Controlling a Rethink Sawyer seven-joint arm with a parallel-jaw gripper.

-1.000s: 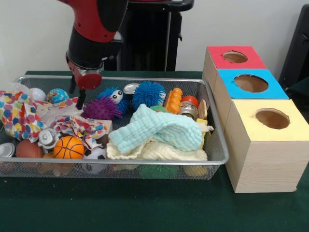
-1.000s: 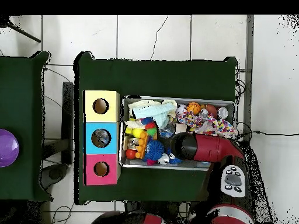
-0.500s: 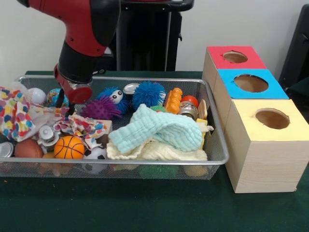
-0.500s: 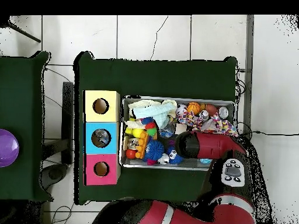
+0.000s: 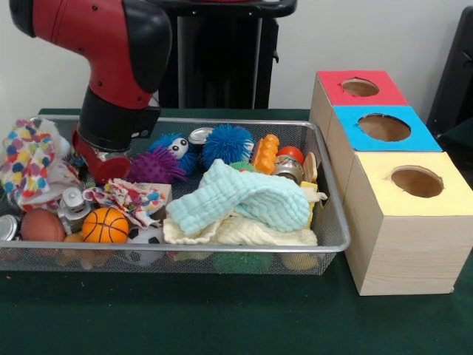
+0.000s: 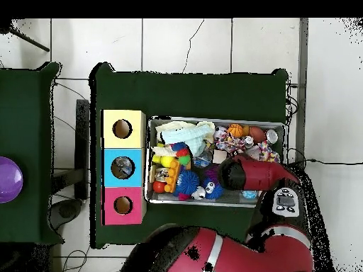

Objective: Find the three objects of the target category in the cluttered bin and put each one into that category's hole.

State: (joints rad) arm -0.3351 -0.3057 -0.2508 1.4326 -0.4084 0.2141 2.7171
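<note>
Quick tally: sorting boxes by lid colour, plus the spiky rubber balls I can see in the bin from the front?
Red-lidded box: 1
Blue-lidded box: 1
Yellow-lidded box: 1
Spiky balls: 3, two blue spiky balls and one purple spiky ball
Total: 6. More may lie hidden under the cloths or behind the arm.

The arm (image 5: 111,66) is red and black. The boxes (image 5: 384,148) have red, blue and yellow tops (pale wood sides). An orange basketball (image 5: 105,225), confetti-dotted cloth (image 5: 29,159), mint towel (image 5: 240,196), purple and blue spiky balls (image 5: 225,142); dark green tabletop (image 5: 222,318).
</note>
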